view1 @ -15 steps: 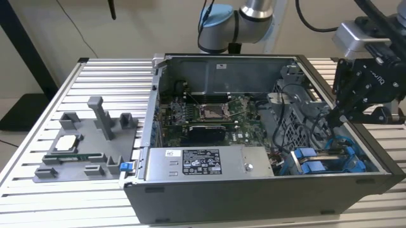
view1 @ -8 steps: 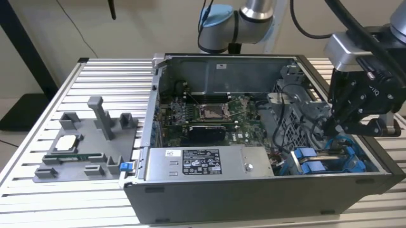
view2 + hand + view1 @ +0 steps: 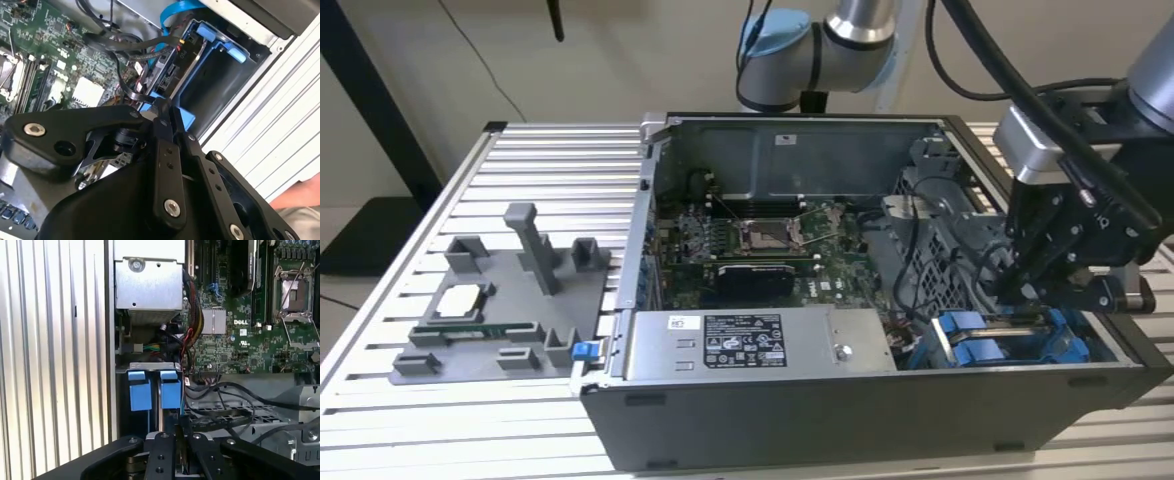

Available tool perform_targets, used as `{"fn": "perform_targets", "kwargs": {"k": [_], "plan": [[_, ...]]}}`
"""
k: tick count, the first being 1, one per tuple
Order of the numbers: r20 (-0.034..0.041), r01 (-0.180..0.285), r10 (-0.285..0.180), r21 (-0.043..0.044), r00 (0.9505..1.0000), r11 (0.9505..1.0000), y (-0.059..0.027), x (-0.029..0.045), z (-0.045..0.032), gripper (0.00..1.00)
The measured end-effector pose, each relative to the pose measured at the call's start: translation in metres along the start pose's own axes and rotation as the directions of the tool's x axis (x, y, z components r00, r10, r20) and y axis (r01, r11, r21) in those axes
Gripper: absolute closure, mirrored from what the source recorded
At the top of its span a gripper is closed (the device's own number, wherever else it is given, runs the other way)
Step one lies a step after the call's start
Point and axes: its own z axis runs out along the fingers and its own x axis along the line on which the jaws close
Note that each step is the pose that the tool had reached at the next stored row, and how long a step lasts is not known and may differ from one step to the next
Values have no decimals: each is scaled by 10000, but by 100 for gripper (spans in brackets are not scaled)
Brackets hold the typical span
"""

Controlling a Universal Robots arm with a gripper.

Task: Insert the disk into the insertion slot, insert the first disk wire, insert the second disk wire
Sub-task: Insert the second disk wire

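My black gripper [image 3: 1030, 300] hangs over the near corner of the open computer case, on the exterior view's right. The insertion slot [image 3: 987, 350] lies below it, grey metal with bright blue fittings. In the second wrist view the fingertips [image 3: 161, 111] are pressed together on the end of a black disk wire. The disk [image 3: 167, 75] lies dark and tilted inside the blue-walled slot [image 3: 207, 30], its connector end facing the motherboard. Two blue tabs [image 3: 150, 392] stand just ahead of the gripper [image 3: 179, 432] in the first wrist view. Loose black wires [image 3: 117, 42] run beside the disk.
The grey labelled power-supply box [image 3: 747, 345] fills the case's front. The motherboard [image 3: 761, 240] lies behind it and a perforated metal cage [image 3: 941, 250] beside the slot. A blue ribbon cable [image 3: 175, 12] curls above the bay. A grey parts fixture [image 3: 507, 310] sits outside the case. A person's hand [image 3: 300, 197] is nearby.
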Motion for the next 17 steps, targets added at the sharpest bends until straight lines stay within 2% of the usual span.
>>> {"fn": "perform_targets", "kwargs": {"k": [4, 11, 14, 17], "plan": [[-1, 8, -8, 15, 10000, 10000, -9, 7, 71, 100], [-7, 95, -95, 28, 10000, 10000, -139, -19, 192, 100], [-6, 118, -118, 67, 9999, 9999, -182, -31, 230, 100], [-9, 121, -121, 99, 9999, 9999, -184, -34, 245, 100]]}}
